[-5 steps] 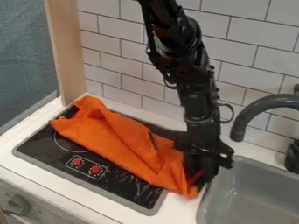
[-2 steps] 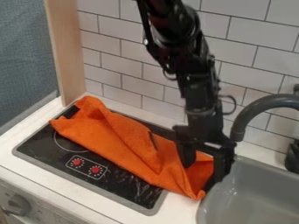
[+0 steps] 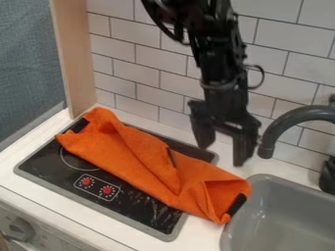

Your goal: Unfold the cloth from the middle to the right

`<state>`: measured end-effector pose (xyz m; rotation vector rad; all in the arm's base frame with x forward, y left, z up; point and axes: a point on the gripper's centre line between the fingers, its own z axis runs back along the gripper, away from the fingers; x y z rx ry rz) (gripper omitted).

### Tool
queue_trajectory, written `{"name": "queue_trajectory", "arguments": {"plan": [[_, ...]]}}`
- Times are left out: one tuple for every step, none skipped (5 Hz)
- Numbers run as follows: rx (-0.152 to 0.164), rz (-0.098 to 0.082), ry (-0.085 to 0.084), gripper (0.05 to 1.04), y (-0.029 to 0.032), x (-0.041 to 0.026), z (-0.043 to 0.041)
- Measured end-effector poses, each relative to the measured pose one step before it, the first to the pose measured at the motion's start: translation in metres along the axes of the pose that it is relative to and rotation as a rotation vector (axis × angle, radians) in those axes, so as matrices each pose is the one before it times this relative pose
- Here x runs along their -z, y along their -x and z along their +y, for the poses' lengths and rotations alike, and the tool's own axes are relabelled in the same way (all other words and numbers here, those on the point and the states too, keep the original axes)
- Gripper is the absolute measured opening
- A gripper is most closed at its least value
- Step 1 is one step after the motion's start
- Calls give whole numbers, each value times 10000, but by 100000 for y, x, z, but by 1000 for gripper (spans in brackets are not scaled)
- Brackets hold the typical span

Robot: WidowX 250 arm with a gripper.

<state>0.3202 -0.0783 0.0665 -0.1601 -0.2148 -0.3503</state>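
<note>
The black gripper (image 3: 224,156) hangs open above the back right of the stove, near the tiled wall, with nothing between its fingers. Below it, the orange cloth (image 3: 140,157) lies diagonally across the stove from back left to front right. Its right end reaches past the stove onto the white counter, close to the sink, with a fold there and a dark patch at the tip. Another dark strip shows near the middle of the cloth.
A black stovetop (image 3: 72,197) with two red knobs lies under the cloth. The grey sink (image 3: 263,182) is at the right, with a dark grey faucet (image 3: 288,128) arching over it. A wooden panel (image 3: 73,59) stands at the back left.
The gripper has opened and risen away from the cloth's right end, toward the wall. That end now lies free on the counter, spread slightly to the right.
</note>
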Motion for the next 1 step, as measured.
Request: {"name": "queue_trajectory", "arguments": {"plan": [[-13,-309,-987,999,98,-1981,1419]]}}
